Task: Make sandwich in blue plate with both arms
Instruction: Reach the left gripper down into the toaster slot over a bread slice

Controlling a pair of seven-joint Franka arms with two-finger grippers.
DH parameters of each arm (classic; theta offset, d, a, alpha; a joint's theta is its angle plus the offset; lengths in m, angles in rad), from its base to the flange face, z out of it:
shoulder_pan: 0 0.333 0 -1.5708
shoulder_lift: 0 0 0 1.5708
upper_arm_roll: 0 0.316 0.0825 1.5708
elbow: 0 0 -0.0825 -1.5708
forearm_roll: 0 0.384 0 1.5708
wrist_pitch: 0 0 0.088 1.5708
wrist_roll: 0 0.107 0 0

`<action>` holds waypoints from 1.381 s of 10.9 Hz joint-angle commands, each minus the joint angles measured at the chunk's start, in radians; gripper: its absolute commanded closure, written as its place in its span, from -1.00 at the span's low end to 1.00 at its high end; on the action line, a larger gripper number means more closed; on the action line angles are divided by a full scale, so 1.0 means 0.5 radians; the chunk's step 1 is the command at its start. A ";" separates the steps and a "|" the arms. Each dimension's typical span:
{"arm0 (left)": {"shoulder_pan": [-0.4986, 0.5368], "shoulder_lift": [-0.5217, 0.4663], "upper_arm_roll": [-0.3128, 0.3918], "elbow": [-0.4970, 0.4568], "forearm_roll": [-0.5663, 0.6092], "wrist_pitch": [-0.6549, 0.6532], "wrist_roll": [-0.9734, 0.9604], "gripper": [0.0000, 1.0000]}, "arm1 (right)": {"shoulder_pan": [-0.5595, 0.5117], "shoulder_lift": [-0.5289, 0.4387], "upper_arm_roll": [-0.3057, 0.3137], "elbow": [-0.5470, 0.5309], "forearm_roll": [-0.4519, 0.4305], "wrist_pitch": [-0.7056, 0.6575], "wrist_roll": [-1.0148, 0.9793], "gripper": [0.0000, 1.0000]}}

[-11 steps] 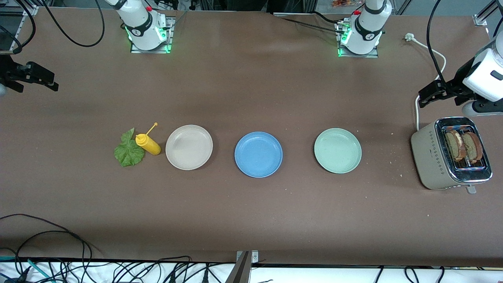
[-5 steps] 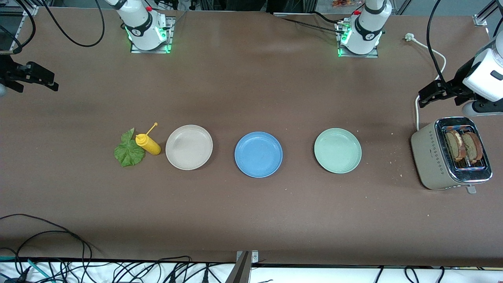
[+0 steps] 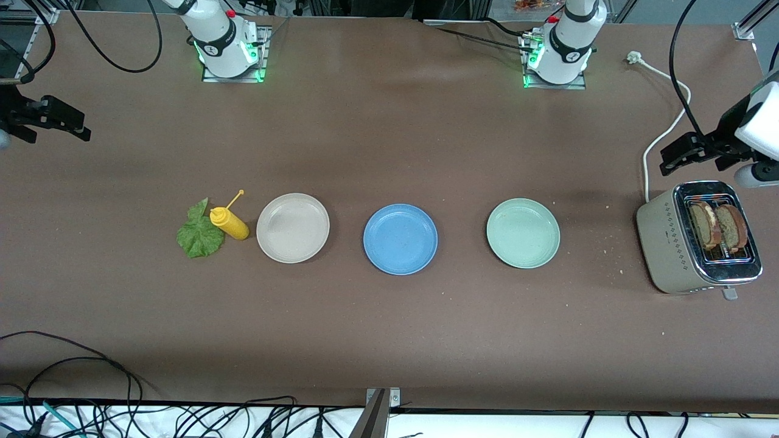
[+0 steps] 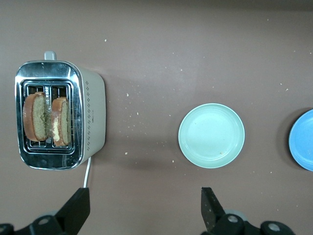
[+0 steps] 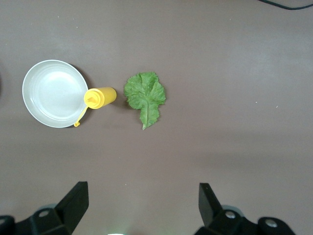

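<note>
Matte round blue plate sits bare mid-table, between the beige plate and pale green plate. Two brown toast slices stand in the chrome-topped toaster; ruffled lettuce leaf lies flat. My left end effector, released, has shifted toward the table's end; right end effector released, waiting.

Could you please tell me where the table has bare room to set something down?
Bare brown table stretches between the arm bases and the plate row, and again nearer the camera. Gaps flank the round blue plate. It is crowded where the yellow squeeze bottle lies between the green lettuce leaf and the round beige plate.
</note>
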 commanded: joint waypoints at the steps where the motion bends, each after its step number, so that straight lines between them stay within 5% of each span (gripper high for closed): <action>1: 0.075 0.052 -0.001 0.057 0.047 0.007 0.017 -1.00 | -0.007 -0.016 0.008 0.022 0.035 -0.033 0.014 -1.00; 7: 0.391 0.402 -0.004 0.057 0.044 0.092 0.192 -1.00 | -0.007 -0.016 0.011 0.022 0.035 -0.033 0.017 -1.00; 15: 0.514 0.690 -0.004 0.051 0.151 0.289 0.198 -1.00 | -0.007 -0.016 0.008 0.022 0.035 -0.033 0.017 -1.00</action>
